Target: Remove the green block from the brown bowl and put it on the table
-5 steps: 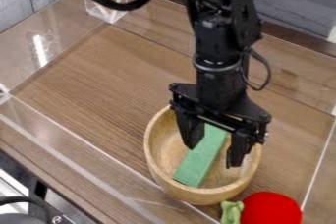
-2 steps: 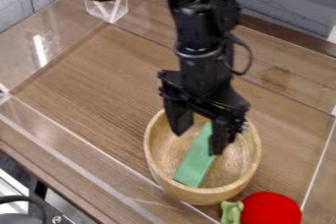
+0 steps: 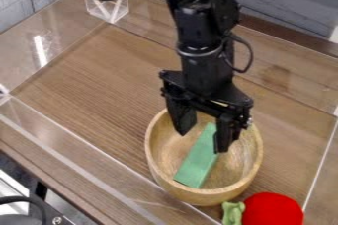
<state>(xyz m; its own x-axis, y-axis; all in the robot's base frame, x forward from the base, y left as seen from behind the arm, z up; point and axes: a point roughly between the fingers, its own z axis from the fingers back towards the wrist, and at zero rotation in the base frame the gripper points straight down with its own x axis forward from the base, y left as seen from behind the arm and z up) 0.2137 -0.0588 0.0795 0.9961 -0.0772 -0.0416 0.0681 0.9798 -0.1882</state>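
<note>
A green block [image 3: 200,162] leans tilted inside the brown bowl [image 3: 166,162], its lower end on the bowl's floor and its upper end up between my fingers. My gripper [image 3: 208,136] points down into the bowl, open, with one black finger on each side of the block's top. I cannot tell whether the fingers touch the block. The bowl stands on the wooden table [image 3: 106,81] near the front right.
A red strawberry-like toy [image 3: 268,212] with a green leaf lies just in front of the bowl at the right. Clear plastic walls [image 3: 40,46] ring the table. A small clear stand [image 3: 106,9] sits at the back left.
The arm and gripper have shifted a little to the left over the bowl compared with a second ago. The block still leans in the bowl and the jaws stay open.
</note>
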